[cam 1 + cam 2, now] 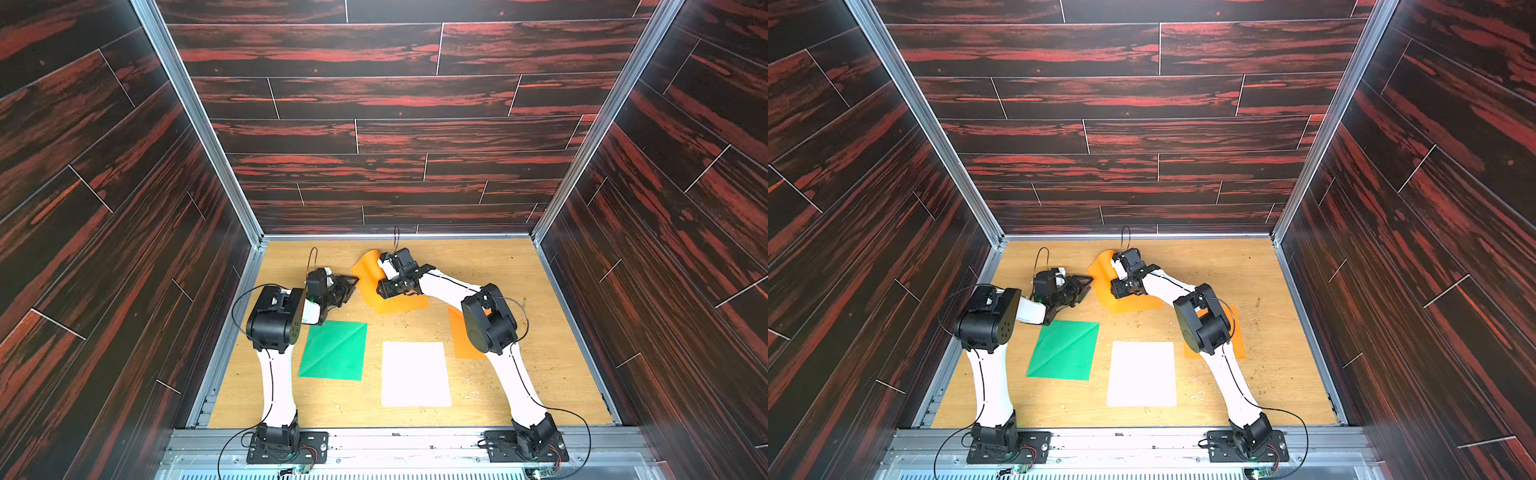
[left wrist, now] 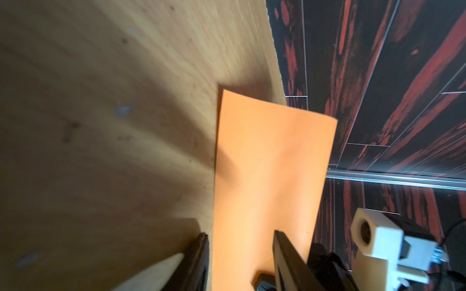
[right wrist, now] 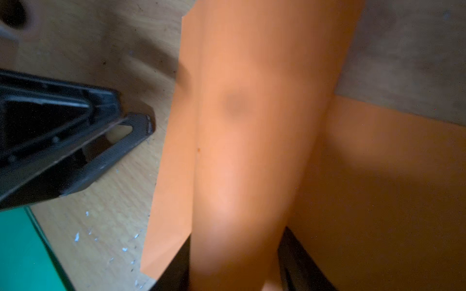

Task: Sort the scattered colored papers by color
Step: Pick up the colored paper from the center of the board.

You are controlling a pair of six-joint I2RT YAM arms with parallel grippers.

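Papers on wood table (image 1: 540,332), both arms reaching to rear.
Green sheet (image 1: 333,351) & white sheet (image 1: 415,374) flat in front, apart; orange sheet (image 1: 365,274) curled up btwn L gripper (image 1: 351,286) & R gripper (image 1: 388,291); 2nd orange sheet (image 1: 461,340) partly under R arm.

- The green paper (image 1: 332,351) lay flat on the tabletop (image 1: 540,332), on the left side. It was a square sheet with one diagonal crease, turned slightly askew.
- The white paper (image 1: 415,374) lay flat just beside it, toward the middle. It was a plain rectangle, and the two were not touching.
- The orange paper (image 1: 368,272) sat at the back centre, its far part curled up off the tabletop and its near part flat. I saw it bow up between the jaws of the right gripper (image 3: 235,236), which stood apart. Whether it was one sheet or more, I could not tell.
- A second orange paper (image 1: 459,340) lay flat on the right, partly covered in both top views.
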